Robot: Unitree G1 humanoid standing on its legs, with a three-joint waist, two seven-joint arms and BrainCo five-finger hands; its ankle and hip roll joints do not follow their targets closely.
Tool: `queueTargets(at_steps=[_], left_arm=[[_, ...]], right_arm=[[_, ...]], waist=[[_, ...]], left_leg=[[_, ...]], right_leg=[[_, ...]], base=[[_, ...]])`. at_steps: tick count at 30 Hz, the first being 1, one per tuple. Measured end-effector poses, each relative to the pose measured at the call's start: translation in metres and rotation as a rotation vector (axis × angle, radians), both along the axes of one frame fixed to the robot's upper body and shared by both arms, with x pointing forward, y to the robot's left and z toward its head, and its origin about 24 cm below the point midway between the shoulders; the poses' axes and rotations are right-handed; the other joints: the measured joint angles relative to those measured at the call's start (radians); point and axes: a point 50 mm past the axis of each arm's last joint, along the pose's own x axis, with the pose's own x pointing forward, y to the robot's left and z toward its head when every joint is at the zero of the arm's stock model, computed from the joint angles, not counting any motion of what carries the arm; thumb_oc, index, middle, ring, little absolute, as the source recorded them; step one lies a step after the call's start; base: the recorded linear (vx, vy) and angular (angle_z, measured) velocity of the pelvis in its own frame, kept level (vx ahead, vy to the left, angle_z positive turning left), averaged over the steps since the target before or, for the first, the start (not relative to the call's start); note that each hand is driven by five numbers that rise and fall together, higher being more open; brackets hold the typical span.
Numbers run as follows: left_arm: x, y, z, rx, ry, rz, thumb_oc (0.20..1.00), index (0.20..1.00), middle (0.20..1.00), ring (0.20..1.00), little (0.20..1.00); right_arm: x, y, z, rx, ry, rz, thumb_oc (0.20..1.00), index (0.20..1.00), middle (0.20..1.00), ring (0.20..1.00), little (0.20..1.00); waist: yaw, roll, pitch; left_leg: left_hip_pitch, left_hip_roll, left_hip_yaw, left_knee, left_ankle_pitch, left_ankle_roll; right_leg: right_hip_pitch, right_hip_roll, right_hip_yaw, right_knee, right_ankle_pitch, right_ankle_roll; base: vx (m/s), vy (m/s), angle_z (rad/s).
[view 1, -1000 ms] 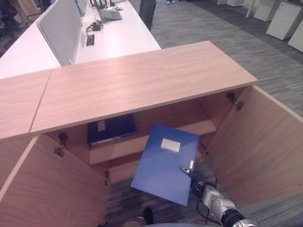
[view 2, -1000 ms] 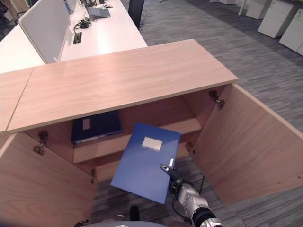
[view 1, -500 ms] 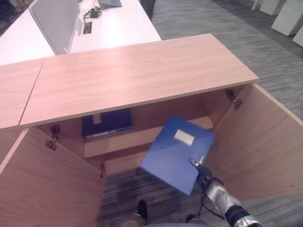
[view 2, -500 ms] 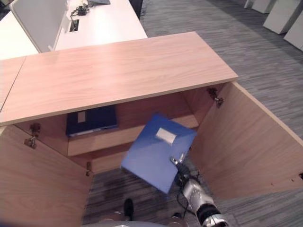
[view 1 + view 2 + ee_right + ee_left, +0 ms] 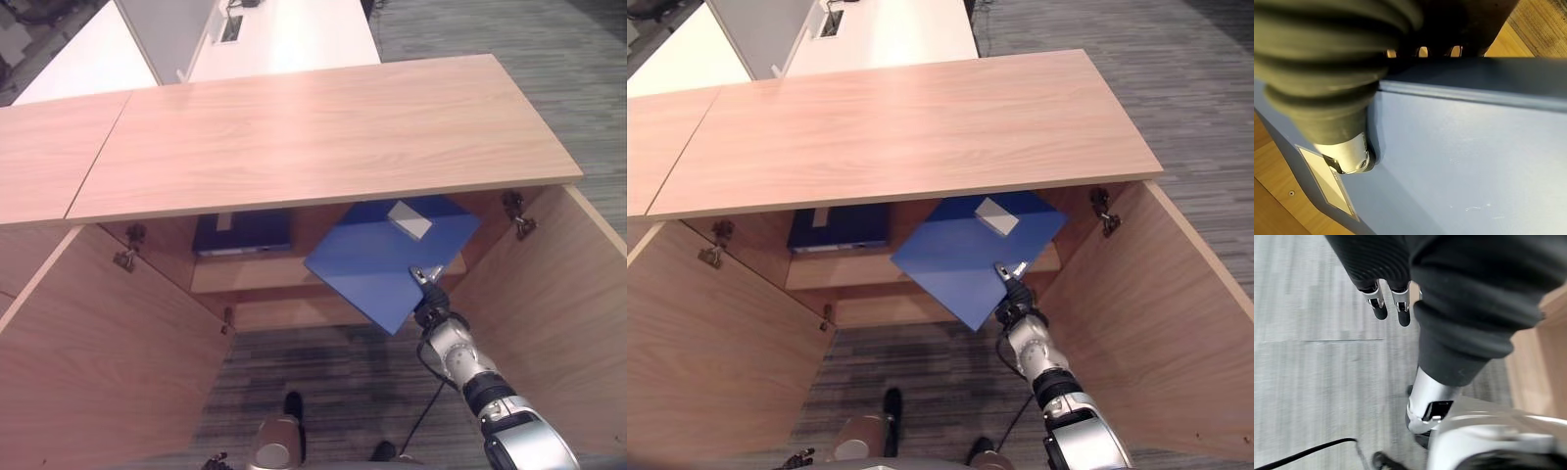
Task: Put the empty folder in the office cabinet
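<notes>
Two doors of the light wooden office cabinet (image 5: 323, 137) are swung wide, and the flat blue folder with a white label (image 5: 387, 257) is held right at the opening, centre-right of the head views. It's pinched midway along its lower right edge by the right hand (image 5: 428, 294), thumb pressed on the blue face in the right wrist view (image 5: 1349, 154), so that hand is clamped on the folder.

Relation that matters, I'd say: the folder reaches up and away from the hand, toward the upper middle of the frame, long axis running diagonally from the near end toward the shadowed inside. The labelled far end (image 5: 996, 215) is already tucked just under the cabinet top's front edge, above the wooden inner shelf (image 5: 265, 276). The near end hangs out over the grey carpet (image 5: 323, 382). So a push along that same axis seems to be what's called for, with the sheet kept low enough to clear the top.

A dark navy folder (image 5: 242, 233) is lying on the shelf to the left, apart from the blue one, so the right part looks free.

The left hand (image 5: 1391, 303) is seen in its own wrist view hanging over the carpet, fingers loose, holding nothing. The right one is clearly nearer.
</notes>
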Motion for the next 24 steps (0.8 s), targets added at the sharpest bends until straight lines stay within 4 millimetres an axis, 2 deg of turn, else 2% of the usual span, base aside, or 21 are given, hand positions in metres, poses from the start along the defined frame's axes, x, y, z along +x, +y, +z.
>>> queueTargets(at_steps=[3,5,8,10,13,15,16,18,19,21,24], left_arm=[[-0.004,0.003,0.0,0.008,0.012,0.005,1.0,1.0,1.0,1.0,1.0],[-0.015,0.004,-0.001,0.016,0.049,0.018,1.0,1.0,1.0,1.0,1.0],[-0.01,0.007,0.0,0.032,0.036,0.037,1.0,1.0,1.0,1.0,1.0],[-0.005,0.007,0.001,0.043,0.018,0.033,1.0,1.0,1.0,1.0,1.0],[0.006,0.004,0.002,0.054,-0.017,-0.003,1.0,1.0,1.0,1.0,1.0],[0.026,-0.003,0.004,0.048,-0.067,-0.053,1.0,1.0,1.0,1.0,1.0],[0.031,-0.004,0.005,0.047,-0.083,-0.059,1.0,1.0,1.0,1.0,1.0],[0.039,-0.004,0.008,0.052,-0.127,-0.085,1.0,1.0,1.0,1.0,1.0],[0.04,-0.004,0.008,0.048,-0.138,-0.091,1.0,1.0,1.0,1.0,1.0],[0.033,-0.006,0.006,0.037,-0.119,-0.104,1.0,1.0,1.0,1.0,1.0],[0.03,-0.009,0.006,0.021,-0.112,-0.126,1.0,1.0,1.0,1.0,1.0]], right_arm=[[0.0,0.002,0.0,0.02,-0.005,-0.012,0.2,0.2,0.2,0.2,0.2],[-0.001,0.013,-0.003,0.109,-0.005,-0.036,0.2,0.2,0.2,0.2,0.2],[0.003,0.018,0.001,0.177,-0.024,-0.078,0.2,0.2,0.2,0.2,0.2],[0.012,0.015,0.011,0.199,-0.051,-0.116,0.2,0.2,0.2,0.2,0.2],[0.04,0.011,0.047,0.26,-0.166,-0.17,0.2,0.2,0.2,0.2,0.2],[0.066,0.005,0.092,0.299,-0.294,-0.213,0.2,0.2,0.2,0.2,0.2],[0.073,0.002,0.108,0.307,-0.338,-0.222,0.2,0.2,0.2,0.2,0.2],[0.085,-0.005,0.142,0.326,-0.439,-0.25,0.2,0.2,0.2,0.2,0.2],[0.089,-0.009,0.155,0.329,-0.47,-0.258,0.2,0.2,0.2,0.2,0.2],[0.094,-0.013,0.178,0.346,-0.537,-0.273,0.2,0.2,0.2,0.2,0.2],[0.095,-0.022,0.186,0.372,-0.562,-0.304,0.2,0.2,0.2,0.2,0.2]], waist=[[0.012,-0.007,0.018],[0.022,-0.013,0.022],[0.027,-0.007,0.027],[0.033,0.002,0.032],[0.033,0.029,0.048],[0.039,0.068,0.077],[0.044,0.082,0.09],[0.065,0.106,0.115],[0.068,0.104,0.12],[0.091,0.096,0.127],[0.106,0.085,0.134]], left_leg=[[0.015,0.016,0.009,-0.04,0.0,0.0],[0.063,0.018,0.025,-0.095,-0.002,0.001],[0.084,0.021,0.036,-0.147,-0.002,0.001],[0.086,0.02,0.036,-0.173,-0.002,0.001],[0.025,0.02,0.032,-0.154,-0.004,0.004],[-0.058,0.017,0.03,-0.085,-0.015,0.021],[-0.079,0.012,0.029,-0.066,-0.017,0.024],[-0.111,-0.006,0.031,-0.028,-0.046,0.063],[-0.139,-0.015,0.032,0.012,-0.067,0.075],[-0.214,-0.031,0.036,0.104,-0.155,0.084],[-0.318,-0.051,0.036,0.242,-0.21,0.103]], right_leg=[[-0.007,0.022,0.008,-0.018,0.01,-0.005],[0.013,0.031,0.033,-0.052,0.023,-0.003],[0.012,0.041,0.042,-0.077,0.036,-0.001],[0.002,0.042,0.046,-0.085,0.044,0.005],[-0.072,0.028,0.049,-0.032,0.04,0.005],[-0.168,-0.002,0.056,0.075,0.009,0.003],[-0.199,-0.017,0.06,0.118,-0.005,0.004],[-0.277,-0.068,0.078,0.256,-0.062,0.005],[-0.322,-0.09,0.089,0.326,-0.096,0.005],[-0.437,-0.142,0.127,0.492,-0.167,0.0],[-0.533,-0.197,0.151,0.621,-0.215,-0.012]], base=[[0.22,0.058,-0.06],[0.17,0.099,-0.34],[0.05,0.113,-0.16],[-0.08,0.139,-0.06],[-0.2,0.198,-0.01],[-0.12,0.166,0.03],[-0.06,0.157,0.0],[-0.04,0.155,0.0],[-0.05,0.086,-0.03],[-0.04,0.043,-0.02],[-0.04,0.042,0.12]])
